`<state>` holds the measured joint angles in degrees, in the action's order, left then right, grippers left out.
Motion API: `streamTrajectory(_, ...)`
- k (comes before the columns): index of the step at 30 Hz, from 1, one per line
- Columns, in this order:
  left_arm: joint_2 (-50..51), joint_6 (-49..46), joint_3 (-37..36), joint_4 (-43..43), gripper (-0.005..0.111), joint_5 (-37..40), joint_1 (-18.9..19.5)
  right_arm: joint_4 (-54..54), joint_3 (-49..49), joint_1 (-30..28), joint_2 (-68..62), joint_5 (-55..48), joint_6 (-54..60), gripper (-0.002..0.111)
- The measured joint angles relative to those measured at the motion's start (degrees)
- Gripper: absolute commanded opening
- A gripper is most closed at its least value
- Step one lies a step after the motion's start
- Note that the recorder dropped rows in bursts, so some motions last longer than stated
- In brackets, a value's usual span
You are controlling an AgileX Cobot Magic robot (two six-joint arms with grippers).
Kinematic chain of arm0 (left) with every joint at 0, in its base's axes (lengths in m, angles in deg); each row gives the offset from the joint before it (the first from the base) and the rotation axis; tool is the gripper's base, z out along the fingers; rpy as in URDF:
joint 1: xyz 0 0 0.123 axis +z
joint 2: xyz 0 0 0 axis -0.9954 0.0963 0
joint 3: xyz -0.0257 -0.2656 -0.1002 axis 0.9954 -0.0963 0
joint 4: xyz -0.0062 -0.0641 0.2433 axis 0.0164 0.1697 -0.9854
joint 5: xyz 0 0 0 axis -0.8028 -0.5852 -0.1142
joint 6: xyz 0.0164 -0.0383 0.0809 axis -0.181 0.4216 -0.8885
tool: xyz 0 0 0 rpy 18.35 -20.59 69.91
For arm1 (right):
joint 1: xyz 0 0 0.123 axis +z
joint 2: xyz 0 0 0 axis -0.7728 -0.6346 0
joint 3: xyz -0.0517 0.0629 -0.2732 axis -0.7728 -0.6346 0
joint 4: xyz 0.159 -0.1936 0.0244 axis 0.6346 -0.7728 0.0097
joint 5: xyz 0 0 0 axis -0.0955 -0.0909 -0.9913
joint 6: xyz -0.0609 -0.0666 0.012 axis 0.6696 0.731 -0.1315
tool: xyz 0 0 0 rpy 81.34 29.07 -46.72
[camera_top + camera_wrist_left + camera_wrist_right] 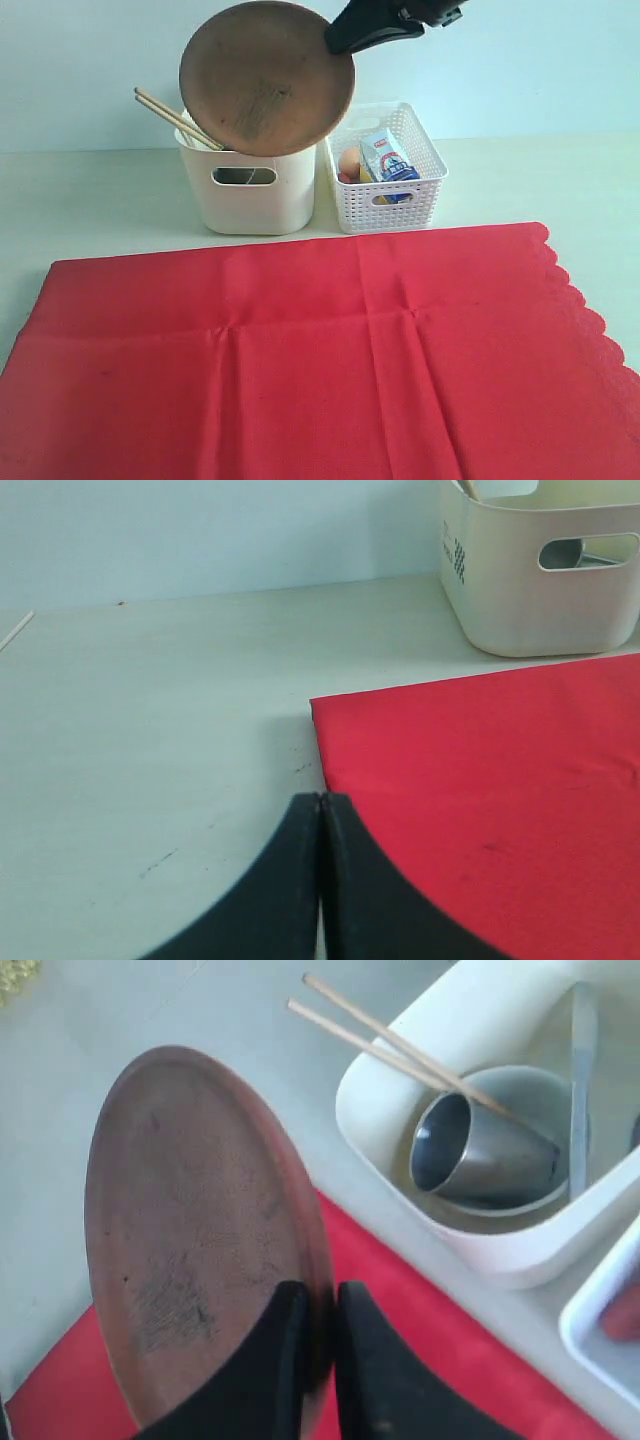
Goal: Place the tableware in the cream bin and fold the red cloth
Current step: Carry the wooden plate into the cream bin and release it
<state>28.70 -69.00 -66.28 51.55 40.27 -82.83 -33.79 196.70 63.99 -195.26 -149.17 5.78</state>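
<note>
The right gripper (pixel 320 1305) is clenched on the rim of the round brown wooden plate (pixel 265 80), its two black fingers pinching the edge from either side. It holds the plate tilted in the air above the tall cream plastic bin with rounded corners (pixel 250 200). The left gripper (pixel 320 802) is closed with nothing in it, its curved black jaws meeting tip to tip. It hangs over the pale table (pixel 150 700), just beside the near corner of the large red cloth (pixel 320 360).

The right wrist view alone looks down into the bin. A shiny steel cup (pixel 480 1150) lies on its side inside a pale green-white bowl (pixel 535 1085), and a slim metal knife (pixel 583 1060) lies along the bin's inside. The two thin wooden chopsticks (pixel 400 1035) lean across the rim and stick out past it. Only the exterior view shows the cloth's whole spread. It lies flat in front of both containers, with faint fold creases and a scalloped edge on the right. That view also shows the smaller white lattice basket (pixel 395 205) just beside the bin, holding a blue-and-white carton (pixel 385 160) and a brown egg (pixel 349 162). The left wrist view shows the bin's oval handle cut-out and a small dark printed pattern on its side wall.

The plate's face is matt, with worn, scuffed grain. The bin is smooth, and the cloth has a fine weave.
</note>
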Motion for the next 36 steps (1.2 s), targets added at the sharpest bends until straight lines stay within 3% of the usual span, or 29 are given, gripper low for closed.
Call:
streamTrajectory(7, 0.00, 0.00, 0.00, 0.00, 0.000, 0.00, 0.00, -2.08, 14.55, 0.00, -10.24, 0.90, -5.81, 0.000)
streamTrajectory(13, 0.00, 0.00, 0.00, 0.00, 0.000, 0.00, 0.00, -2.31, 21.60, 0.00, -17.49, 7.51, -8.69, 0.000)
streamTrajectory(21, 0.00, 0.00, 0.00, 0.00, 0.000, 0.00, 0.00, 2.18, 22.60, 0.00, -24.64, 17.28, -8.41, 0.000)
streamTrajectory(32, 0.00, 0.00, 0.00, 0.00, 0.000, 0.00, 0.00, 5.69, 22.71, 0.00, -29.15, 18.16, -3.30, 0.000)
streamTrajectory(36, 0.00, 0.00, 0.00, 0.00, 0.000, 0.00, 0.00, 5.50, 22.74, 0.00, -30.60, 16.83, -3.20, 0.010)
